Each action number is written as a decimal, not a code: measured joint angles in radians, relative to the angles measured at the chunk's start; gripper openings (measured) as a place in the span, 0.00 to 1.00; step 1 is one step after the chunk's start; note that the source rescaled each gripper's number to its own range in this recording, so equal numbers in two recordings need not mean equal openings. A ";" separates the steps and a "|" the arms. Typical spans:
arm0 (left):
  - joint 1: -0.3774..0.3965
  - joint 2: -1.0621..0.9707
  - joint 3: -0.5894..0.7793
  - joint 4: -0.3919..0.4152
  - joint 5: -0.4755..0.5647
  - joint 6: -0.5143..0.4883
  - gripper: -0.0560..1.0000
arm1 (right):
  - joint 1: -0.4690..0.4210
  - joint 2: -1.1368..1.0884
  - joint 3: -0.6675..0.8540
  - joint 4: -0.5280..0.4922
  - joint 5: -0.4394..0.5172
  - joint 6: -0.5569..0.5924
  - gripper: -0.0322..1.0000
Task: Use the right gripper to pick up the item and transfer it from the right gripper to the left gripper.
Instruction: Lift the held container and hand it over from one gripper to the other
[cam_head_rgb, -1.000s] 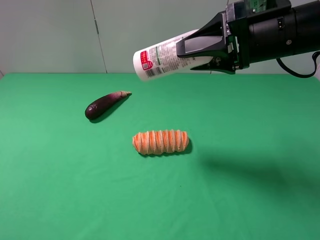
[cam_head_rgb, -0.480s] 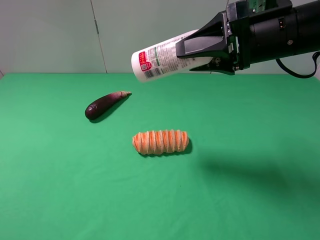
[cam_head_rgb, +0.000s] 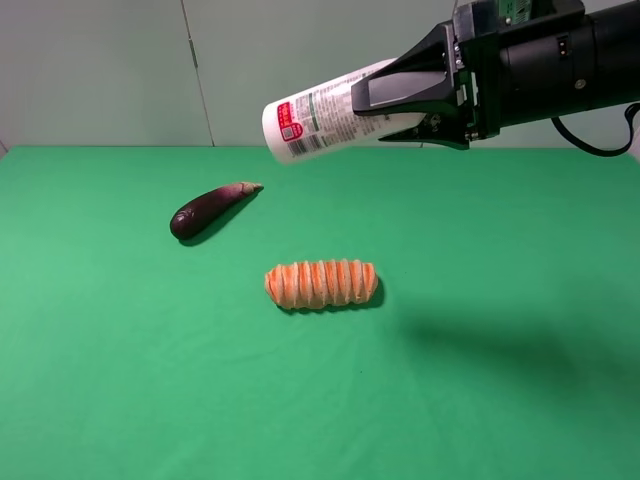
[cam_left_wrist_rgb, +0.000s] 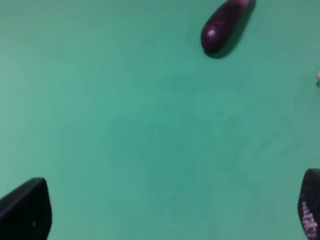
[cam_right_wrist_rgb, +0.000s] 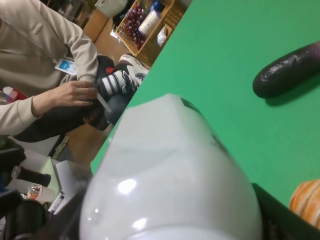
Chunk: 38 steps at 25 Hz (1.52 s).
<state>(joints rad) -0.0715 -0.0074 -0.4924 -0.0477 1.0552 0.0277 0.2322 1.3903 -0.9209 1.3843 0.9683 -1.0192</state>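
My right gripper (cam_head_rgb: 385, 105) is shut on the white bottle (cam_head_rgb: 315, 122) and holds it tilted, high above the green table at the back, its printed end pointing left. The bottle fills the lower middle of the right wrist view (cam_right_wrist_rgb: 170, 175). My left gripper (cam_left_wrist_rgb: 167, 215) is out of the exterior view. In the left wrist view its two fingertips (cam_left_wrist_rgb: 25, 210) show far apart at the lower corners, open and empty over bare green cloth.
A purple eggplant (cam_head_rgb: 210, 209) lies at the back left of the table (cam_head_rgb: 120, 380) and also shows in the left wrist view (cam_left_wrist_rgb: 225, 26). An orange-striped ridged roll (cam_head_rgb: 321, 284) lies mid-table. A seated person (cam_right_wrist_rgb: 45, 75) and a basket (cam_right_wrist_rgb: 150, 25) are beyond the table edge.
The right gripper with the bottle has shifted very slightly to the left. Nothing else has moved.
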 joint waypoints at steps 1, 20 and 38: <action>0.000 0.000 0.000 -0.035 0.000 0.010 0.97 | 0.000 0.000 0.000 0.001 0.000 0.000 0.03; 0.000 0.233 -0.052 -0.475 -0.146 0.339 0.95 | 0.000 0.000 0.000 0.002 0.007 0.000 0.03; 0.000 0.710 -0.179 -0.767 -0.264 0.938 0.94 | 0.000 0.000 0.000 0.004 -0.001 0.000 0.03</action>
<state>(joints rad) -0.0713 0.7027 -0.6711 -0.8143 0.7917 0.9661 0.2322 1.3903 -0.9209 1.3886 0.9668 -1.0192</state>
